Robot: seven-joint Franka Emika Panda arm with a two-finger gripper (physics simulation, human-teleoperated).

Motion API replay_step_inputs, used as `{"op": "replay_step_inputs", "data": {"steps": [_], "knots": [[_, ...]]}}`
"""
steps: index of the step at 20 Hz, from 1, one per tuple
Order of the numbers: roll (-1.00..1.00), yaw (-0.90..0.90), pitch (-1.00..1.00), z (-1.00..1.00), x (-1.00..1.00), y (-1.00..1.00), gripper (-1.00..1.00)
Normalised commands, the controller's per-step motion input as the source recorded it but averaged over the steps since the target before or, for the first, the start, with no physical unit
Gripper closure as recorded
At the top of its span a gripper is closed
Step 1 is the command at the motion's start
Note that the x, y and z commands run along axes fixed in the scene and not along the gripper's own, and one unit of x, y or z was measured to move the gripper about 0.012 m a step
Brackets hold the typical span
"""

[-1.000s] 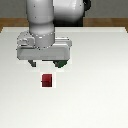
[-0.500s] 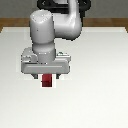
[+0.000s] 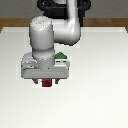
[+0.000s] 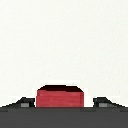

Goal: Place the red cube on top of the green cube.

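While the end effector (image 3: 46, 83) hangs spread wide over the white counter (image 3: 100, 90), the red cube (image 3: 46, 83) sits squarely between its fingertips (image 4: 22, 103), the green cube (image 3: 61, 54) just beyond at one o'clock.

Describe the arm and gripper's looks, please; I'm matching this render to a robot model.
The arm is glossy white with rounded, tube-like links and a black joint section near its base. Its gripper has a wide, boxy light-grey body; in the wrist view the fingertips are dark with small grey pads. No cables or markings are discernible.
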Motion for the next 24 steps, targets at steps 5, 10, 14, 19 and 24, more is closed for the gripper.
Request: {"op": "replay_step_inputs", "data": {"steps": [5, 10, 14, 19, 24], "knots": [[0.0, 0.0, 0.0, 0.2, 0.0, 0.0, 1.0], [0.0, 0.0, 0.0, 0.6, 0.0, 0.0, 1.0], [0.0, 0.0, 0.0, 1.0, 0.0, 0.0, 1.0], [0.0, 0.0, 0.0, 0.8, -0.04, 0.0, 1.0], [0.0, 0.0, 0.0, 0.0, -0.6, 0.0, 1.0]]}}
